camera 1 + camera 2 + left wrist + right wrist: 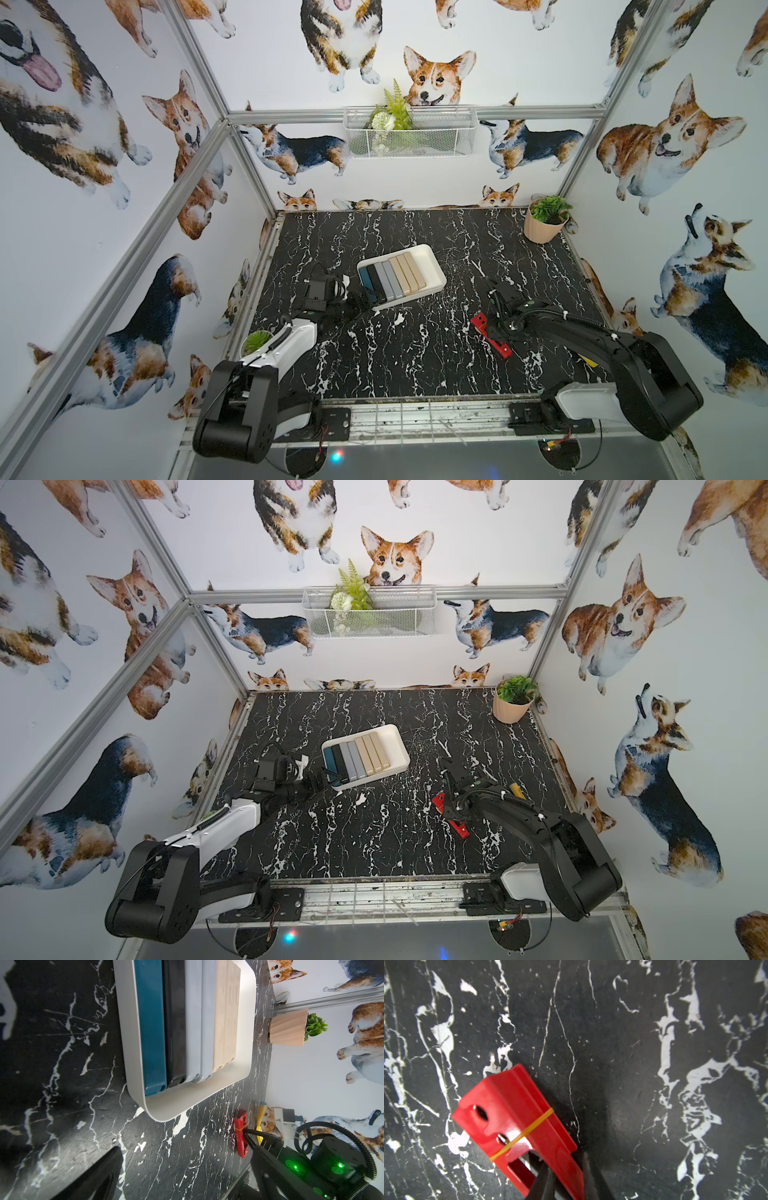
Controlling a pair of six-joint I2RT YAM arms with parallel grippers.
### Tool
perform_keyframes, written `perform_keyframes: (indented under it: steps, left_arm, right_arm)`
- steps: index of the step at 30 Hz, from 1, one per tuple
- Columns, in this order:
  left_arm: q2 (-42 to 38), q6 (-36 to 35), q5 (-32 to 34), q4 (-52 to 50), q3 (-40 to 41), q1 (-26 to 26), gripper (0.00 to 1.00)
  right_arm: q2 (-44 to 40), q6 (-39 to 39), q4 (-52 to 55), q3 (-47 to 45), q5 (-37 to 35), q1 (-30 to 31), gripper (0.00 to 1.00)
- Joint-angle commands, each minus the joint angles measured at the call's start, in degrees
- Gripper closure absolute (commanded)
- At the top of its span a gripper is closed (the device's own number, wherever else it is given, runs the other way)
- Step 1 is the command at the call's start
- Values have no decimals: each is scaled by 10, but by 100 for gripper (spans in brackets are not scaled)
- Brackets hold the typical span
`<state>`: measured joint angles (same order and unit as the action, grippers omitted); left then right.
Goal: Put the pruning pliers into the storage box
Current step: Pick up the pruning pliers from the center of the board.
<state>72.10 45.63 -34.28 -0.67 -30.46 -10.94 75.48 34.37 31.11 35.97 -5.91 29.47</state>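
- Two grippers are over the black marble table (374, 365); a small green plant (257, 340) sits behind the left arm at the table's left edge.
- The left gripper (368, 300) hangs low with its jaws spread wide and nothing between them. Its wrist view shows two dark fingers wide apart.
- Just ahead of that gripper's fingertips lies the storage box (430, 266), a shallow white tray, with its near left corner closest to the tool.
- Seven pruning pliers (392, 276) lie side by side inside the box. Going outward from the left gripper's side they are teal (152, 1022), black (175, 1022), two grey (193, 1022) and three beige (226, 1012). They touch one another along their long edges.
- The part of the box floor farthest from the left gripper is bare.
- The red pruning pliers (480, 322) lie on the table, well apart from the box and directly under the right gripper (492, 332).
- The right gripper (566, 1159) has its jaws drawn close together, pinching the red pruning pliers (517, 1105) across one long wall. One finger (544, 1180) sits at a slot in the bar and the other is against its outer side.
- A yellow rubber band (525, 1132) wraps the red bar just ahead of the fingertips.
- Both ends of the bar stick out past the gripper in both top views.
- A yellow shovel (517, 789) lies beyond the right gripper's wrist, near the right wall.
- A potted plant (546, 226) stands far ahead of the right gripper in the back right corner.
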Motion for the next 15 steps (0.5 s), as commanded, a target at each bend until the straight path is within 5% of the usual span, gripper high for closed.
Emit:
perform_keyframes:
  steps: [1, 15]
  left_arm:
    - [0, 3, 1, 12, 0, 0, 0]
    - [6, 3, 4, 17, 3, -4, 0]
  right_arm:
    - [3, -3, -10, 2, 5, -1, 81]
    - [14, -6, -16, 7, 19, -1, 100]
